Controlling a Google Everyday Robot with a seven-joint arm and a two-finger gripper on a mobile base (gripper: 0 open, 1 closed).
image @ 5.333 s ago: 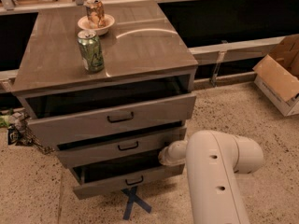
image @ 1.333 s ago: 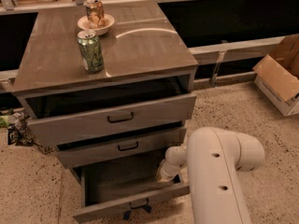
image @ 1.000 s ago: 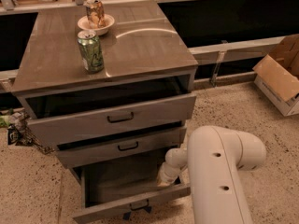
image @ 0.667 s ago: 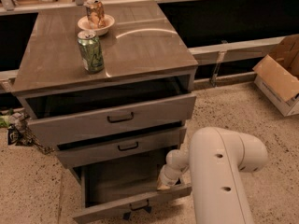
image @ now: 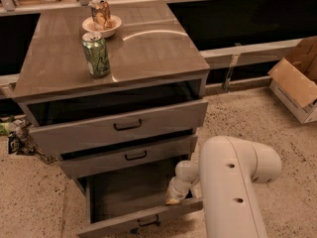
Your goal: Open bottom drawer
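Now, drawer: grey bottom drawer (image: 126,190) sits open, lower centre.
Arm: white gripper (image: 173,196) reaches inside its right end; you cannot tell its grip.

The robot's white arm (image: 232,192) is filling the lower right part of the view. Its thick link is rising from the bottom edge, and a rounded joint is bulging to the right at its top. From the left side of this link a thinner white wrist (image: 186,171) is pointing down and to the left. The gripper (image: 173,196) is hanging at the end of the wrist, tilted, with its tan tip lowest. It is sitting inside the open bottom drawer (image: 124,195), at the right side, just behind the front panel.
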